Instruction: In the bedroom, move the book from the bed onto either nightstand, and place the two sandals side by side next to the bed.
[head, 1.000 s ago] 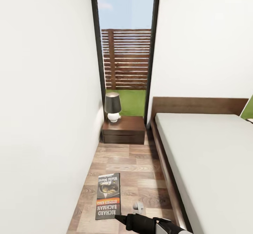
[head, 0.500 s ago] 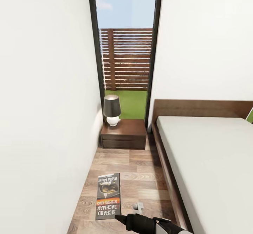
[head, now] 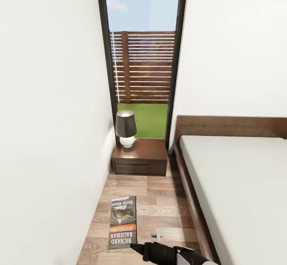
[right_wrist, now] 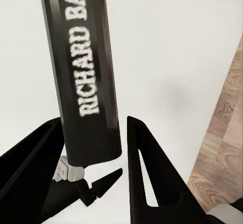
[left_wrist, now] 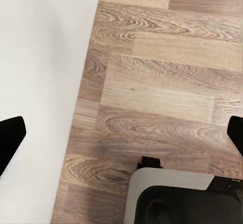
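- My right gripper (right_wrist: 93,148) has its two dark fingers (right_wrist: 144,168) closed on the near end of the book (head: 122,222) — its spine, lettered "RICHARD BAC…", runs up between them in my right wrist view.
- From my head camera the book juts out past my right arm (head: 171,254), cover up (orange band and white lettering readable), above the wood-plank floor (head: 159,195) in the aisle between the white wall (head: 52,137) and the bed (head: 243,193).
- My left gripper (left_wrist: 121,133) is spread wide — only the two black fingertips (left_wrist: 11,135) show at opposite edges of my left wrist view, nothing between them but floor.
- The nightstand (head: 140,157) stands at the aisle's far end, beside the bed's headboard (head: 231,126), under the tall window (head: 141,57).
- A lamp (head: 126,129) with a dark shade sits on the nightstand's wall-side corner.
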`<state>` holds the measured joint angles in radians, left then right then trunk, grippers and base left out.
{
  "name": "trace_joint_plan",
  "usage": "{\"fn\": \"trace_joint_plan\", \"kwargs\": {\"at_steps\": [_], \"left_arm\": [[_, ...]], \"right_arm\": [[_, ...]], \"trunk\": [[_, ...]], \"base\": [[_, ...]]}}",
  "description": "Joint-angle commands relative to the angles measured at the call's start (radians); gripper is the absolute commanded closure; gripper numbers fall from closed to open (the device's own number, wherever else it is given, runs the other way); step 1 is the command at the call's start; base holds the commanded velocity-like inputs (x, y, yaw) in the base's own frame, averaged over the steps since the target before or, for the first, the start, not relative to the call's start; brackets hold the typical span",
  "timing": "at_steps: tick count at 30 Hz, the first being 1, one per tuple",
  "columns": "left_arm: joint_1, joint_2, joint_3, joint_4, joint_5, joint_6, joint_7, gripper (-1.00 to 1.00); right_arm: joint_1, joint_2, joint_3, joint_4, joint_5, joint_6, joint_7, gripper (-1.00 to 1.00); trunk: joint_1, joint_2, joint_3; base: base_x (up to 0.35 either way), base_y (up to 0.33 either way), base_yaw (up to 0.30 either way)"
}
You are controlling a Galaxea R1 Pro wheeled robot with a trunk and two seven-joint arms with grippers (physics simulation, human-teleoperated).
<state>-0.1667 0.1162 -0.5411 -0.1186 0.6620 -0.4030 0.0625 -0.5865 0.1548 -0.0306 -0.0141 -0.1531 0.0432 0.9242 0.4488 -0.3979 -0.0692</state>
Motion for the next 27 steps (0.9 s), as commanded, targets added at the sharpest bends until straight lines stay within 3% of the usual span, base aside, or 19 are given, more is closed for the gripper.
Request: {"fn": "trace_joint_plan", "kwargs": {"at_steps": [1, 10, 27], "left_arm": [[-0.001, 0.000, -0.009, -0.001, 0.002, -0.002, 0.007, -1.00], [-0.001, 0.000, -0.008, -0.001, 0.002, -0.002, 0.007, -1.00], [-0.001, 0.000, -0.009, -0.001, 0.002, -0.002, 0.007, -1.00]], "right_arm": [[-0.001, 0.000, -0.006, 0.000, -0.005, 0.004, 0.002, 1.00], [-0.001, 0.001, -0.006, 0.000, -0.005, 0.004, 0.002, 1.00], [-0.001, 0.002, -0.006, 0.000, -0.005, 0.004, 0.002, 1.00]], "trunk": [[0.001, -0.002, -0.002], [0.001, -0.002, -0.002], [0.001, -0.002, -0.002]], "base": [[0.338, 0.000, 0.000], [0.338, 0.000, -0.063], [0.338, 0.000, -0.227]]}}
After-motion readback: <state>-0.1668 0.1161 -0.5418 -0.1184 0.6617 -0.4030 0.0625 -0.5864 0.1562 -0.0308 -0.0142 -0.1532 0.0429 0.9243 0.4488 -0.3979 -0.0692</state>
